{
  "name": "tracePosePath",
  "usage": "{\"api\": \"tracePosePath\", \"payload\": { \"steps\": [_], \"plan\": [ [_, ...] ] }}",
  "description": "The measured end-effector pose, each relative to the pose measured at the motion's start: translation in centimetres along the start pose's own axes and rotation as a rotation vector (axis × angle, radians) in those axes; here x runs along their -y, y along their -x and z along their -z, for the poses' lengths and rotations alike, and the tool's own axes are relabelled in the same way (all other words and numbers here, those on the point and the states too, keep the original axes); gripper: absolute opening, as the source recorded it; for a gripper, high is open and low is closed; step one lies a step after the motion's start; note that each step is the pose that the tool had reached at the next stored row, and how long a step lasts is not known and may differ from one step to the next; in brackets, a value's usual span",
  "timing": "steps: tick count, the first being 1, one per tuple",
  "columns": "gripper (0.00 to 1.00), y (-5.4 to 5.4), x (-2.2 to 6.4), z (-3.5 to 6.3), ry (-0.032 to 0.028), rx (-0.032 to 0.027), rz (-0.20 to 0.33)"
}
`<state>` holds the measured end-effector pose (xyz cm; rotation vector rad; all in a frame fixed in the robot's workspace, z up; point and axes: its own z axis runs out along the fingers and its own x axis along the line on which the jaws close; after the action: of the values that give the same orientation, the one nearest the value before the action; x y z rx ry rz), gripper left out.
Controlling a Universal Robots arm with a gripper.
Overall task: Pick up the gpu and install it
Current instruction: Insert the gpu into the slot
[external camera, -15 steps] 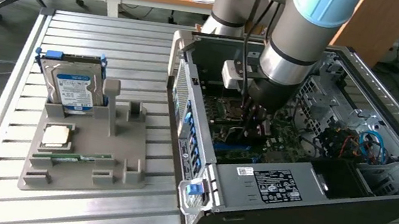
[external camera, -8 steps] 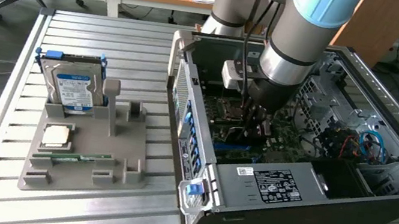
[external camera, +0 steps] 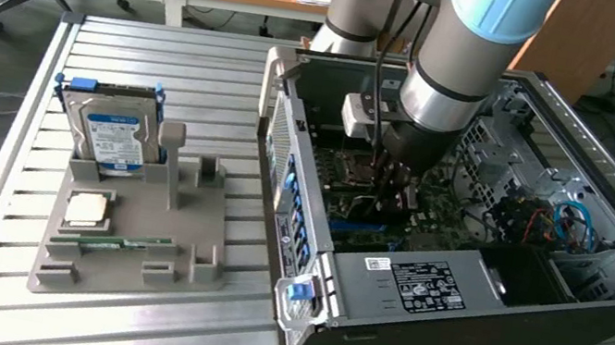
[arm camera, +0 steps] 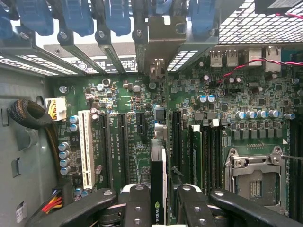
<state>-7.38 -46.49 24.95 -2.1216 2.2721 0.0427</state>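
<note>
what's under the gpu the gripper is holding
The gpu stands edge-on in the gripper over the green motherboard, among its black slots. The card covers whatever lies directly beneath it.

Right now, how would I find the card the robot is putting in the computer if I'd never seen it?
Find the open black computer case on the metal table, then the green motherboard inside it. The gpu is the thin dark card standing on edge between the gripper fingers, over the long black slots. Unlike the slots around it, it carries a small green logo.
</note>
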Motion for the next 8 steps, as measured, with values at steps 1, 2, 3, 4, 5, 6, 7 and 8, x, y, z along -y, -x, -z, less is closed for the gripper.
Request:
{"api": "tracePosePath", "payload": {
  "steps": [1, 2, 3, 4, 5, 6, 7, 8],
  "plan": [
    [0.26, 0.00, 0.00, 0.00, 0.0000, 0.0000, 0.000],
    [0.26, 0.00, 0.00, 0.00, 0.0000, 0.0000, 0.000],
    [0.26, 0.00, 0.00, 0.00, 0.0001, 0.0000, 0.000],
    [0.26, 0.00, 0.00, 0.00, 0.0000, 0.0000, 0.000],
    [0.26, 0.00, 0.00, 0.00, 0.0000, 0.0000, 0.000],
    [0.26, 0.00, 0.00, 0.00, 0.0000, 0.0000, 0.000],
    [0.26, 0.00, 0.00, -0.01, -0.0001, 0.0004, 0.000],
    [0.27, 0.00, 0.00, 0.00, 0.0000, 0.0002, 0.000]
  ]
}}
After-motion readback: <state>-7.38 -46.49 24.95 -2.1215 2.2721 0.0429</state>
